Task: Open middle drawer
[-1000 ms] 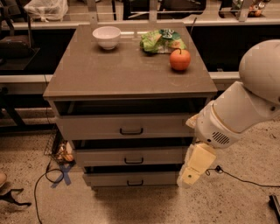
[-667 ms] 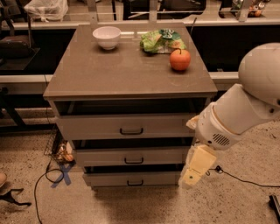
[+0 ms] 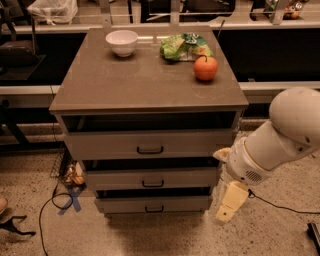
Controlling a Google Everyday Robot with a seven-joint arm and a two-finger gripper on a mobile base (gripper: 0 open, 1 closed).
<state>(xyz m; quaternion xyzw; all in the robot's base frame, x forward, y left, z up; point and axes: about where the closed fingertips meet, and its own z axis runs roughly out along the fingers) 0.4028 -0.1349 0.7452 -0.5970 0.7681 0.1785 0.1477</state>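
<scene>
One chunky white arm (image 3: pixel 280 142) sits closest to the camera, just off the cabinet's (image 3: pixel 150 100) front right corner. Its cream end effector (image 3: pixel 226 214) hangs pointing down at the floor, about level with the cabinet's bottom drawer (image 3: pixel 152 204) and just right of it, not touching anything I can see. Honestly can't tell whether it's wide or narrow from this angle, and it's not holding anything that shows.

On the speckled floor off the cabinet's left front corner there's a blue tape cross (image 3: pixel 73 200) and a black cable (image 3: pixel 47 215) looping around.

Now the cabinet front itself. Bottom drawer is the narrowest-looking one. Right above it is the middle drawer (image 3: pixel 150 177), a low flat grey front with a small black bar handle (image 3: pixel 152 184) dead centre and a dark gap along its top edge. Above that is the top drawer (image 3: pixel 150 145), taller front and bigger handle, also with a dark gap over it.

Up on the cabinet's brown surface (image 3: pixel 125 85): an orange-red round fruit (image 3: pixel 206 68) near the right edge, a green snack bag (image 3: pixel 184 46) just behind it, and a white bowl (image 3: pixel 122 42) toward the back left.

Way behind the cabinet's back left corner there's a white plastic bag (image 3: pixel 52 9).
</scene>
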